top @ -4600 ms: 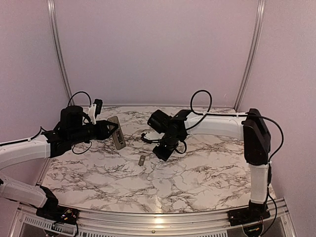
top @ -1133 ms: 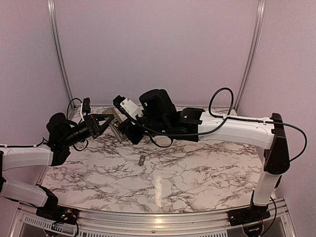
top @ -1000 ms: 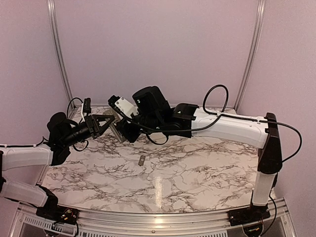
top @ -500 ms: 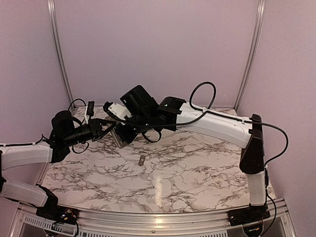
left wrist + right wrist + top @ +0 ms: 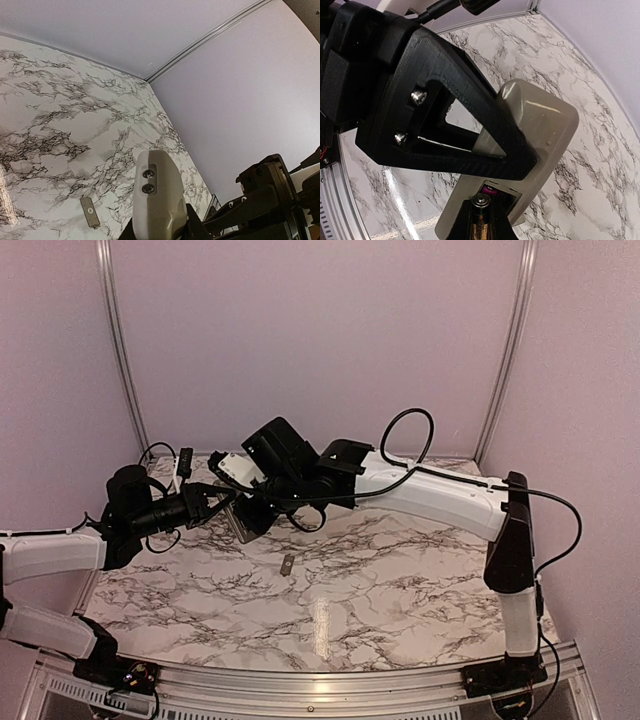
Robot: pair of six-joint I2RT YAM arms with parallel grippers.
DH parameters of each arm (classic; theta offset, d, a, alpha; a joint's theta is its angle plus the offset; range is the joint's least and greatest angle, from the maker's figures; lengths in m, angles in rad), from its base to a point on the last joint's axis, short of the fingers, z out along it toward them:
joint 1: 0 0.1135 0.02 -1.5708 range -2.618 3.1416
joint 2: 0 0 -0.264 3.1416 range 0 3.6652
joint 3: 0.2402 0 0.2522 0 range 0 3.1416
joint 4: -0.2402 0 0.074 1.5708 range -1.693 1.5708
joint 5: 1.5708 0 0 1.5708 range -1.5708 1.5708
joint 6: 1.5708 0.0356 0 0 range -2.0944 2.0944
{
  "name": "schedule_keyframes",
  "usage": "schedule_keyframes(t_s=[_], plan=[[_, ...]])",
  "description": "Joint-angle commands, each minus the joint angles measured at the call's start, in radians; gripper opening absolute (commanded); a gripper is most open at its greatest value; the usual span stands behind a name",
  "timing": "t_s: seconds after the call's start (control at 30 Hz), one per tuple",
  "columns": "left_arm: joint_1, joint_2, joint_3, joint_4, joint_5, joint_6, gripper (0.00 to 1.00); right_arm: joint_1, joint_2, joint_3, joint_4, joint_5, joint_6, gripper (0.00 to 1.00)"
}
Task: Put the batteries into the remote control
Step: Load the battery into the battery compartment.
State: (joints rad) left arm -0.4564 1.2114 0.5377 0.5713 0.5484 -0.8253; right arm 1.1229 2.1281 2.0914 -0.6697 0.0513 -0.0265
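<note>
Above the table (image 5: 400,590), my left gripper (image 5: 224,508) clamps the remote (image 5: 540,120); my right gripper (image 5: 480,227) pinches a battery (image 5: 480,212) at the bay (image 5: 492,191), apparently unseated.

Veined marble table (image 5: 400,590), lilac walls (image 5: 320,340) — aluminium posts (image 5: 118,340)

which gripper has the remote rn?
The left gripper: its jaws clamp the greyish remote control in the air. The right gripper instead pinches a battery at the remote's open compartment.
</note>
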Motion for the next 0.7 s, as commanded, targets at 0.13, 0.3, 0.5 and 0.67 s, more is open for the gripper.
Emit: schedule_keyframes(t_s=[0.13, 0.3, 0.5, 0.67], plan=[[-0.010, -0.010, 0.034, 0.119, 0.024, -0.052, 0.00, -0.009, -0.205, -0.296, 0.298, -0.010, 0.020, 0.00], [-0.008, -0.020, 0.013, 0.209, 0.037, -0.112, 0.00, -0.011, -0.351, -0.526, 0.554, -0.011, 0.020, 0.00], [-0.009, -0.039, 0.017, 0.226, 0.045, -0.132, 0.00, -0.011, -0.402, -0.629, 0.660, -0.011, 0.020, 0.00], [-0.008, -0.035, 0.011, 0.253, 0.049, -0.151, 0.00, -0.009, -0.419, -0.654, 0.755, -0.031, 0.020, 0.00]])
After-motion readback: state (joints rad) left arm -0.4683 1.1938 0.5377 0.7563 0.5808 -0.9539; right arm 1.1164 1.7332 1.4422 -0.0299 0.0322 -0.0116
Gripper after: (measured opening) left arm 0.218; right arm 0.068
